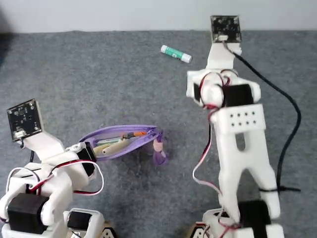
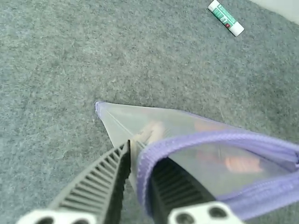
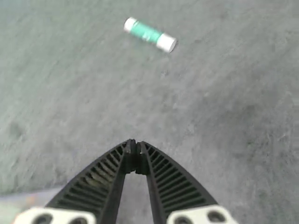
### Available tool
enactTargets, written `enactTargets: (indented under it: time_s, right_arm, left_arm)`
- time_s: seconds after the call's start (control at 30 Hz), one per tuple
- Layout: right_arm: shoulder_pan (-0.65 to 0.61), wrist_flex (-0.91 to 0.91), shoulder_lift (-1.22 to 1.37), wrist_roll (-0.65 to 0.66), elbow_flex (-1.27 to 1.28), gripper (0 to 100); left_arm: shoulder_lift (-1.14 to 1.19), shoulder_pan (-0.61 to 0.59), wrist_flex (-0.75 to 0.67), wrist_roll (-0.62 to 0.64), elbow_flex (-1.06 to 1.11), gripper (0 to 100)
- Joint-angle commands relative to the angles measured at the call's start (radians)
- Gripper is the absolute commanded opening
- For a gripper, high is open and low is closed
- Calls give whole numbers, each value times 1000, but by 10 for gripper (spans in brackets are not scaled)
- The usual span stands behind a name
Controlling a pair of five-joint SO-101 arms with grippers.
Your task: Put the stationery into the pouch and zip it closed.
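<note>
A purple-trimmed clear pouch [image 1: 124, 140] lies on the grey felt, its mouth unzipped, with an orange pen and other pieces inside. My left gripper [image 1: 89, 151] is shut on the pouch's near end; in the left wrist view the fingers [image 2: 117, 172] pinch the purple zip edge of the pouch [image 2: 205, 149]. A green and white glue stick [image 1: 176, 53] lies far back on the mat, also seen as the glue stick [image 2: 225, 17] and the glue stick [image 3: 150, 34]. My right gripper [image 3: 134, 148] is shut on nothing, hovering above the mat short of the glue stick.
Grey felt mat [image 1: 74, 74] covers the table, with a pale wall strip at the back. The right arm's white body [image 1: 237, 139] stands to the right of the pouch, a black cable [image 1: 292, 114] running beside it.
</note>
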Motion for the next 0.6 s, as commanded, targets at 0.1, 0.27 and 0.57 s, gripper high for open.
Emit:
enactTargets:
  time_s: [0.1, 0.27, 0.57]
  right_arm:
    - [64, -245, 117, 9, -57, 8]
    - [58, -377, 194, 11, -57, 8]
    - [56, -519, 318, 12, -58, 8]
  left_arm:
    - [-18, -9, 15, 11, -13, 12]
    - [-18, -9, 15, 12, -13, 12]
    - [-18, -9, 15, 44, -15, 12]
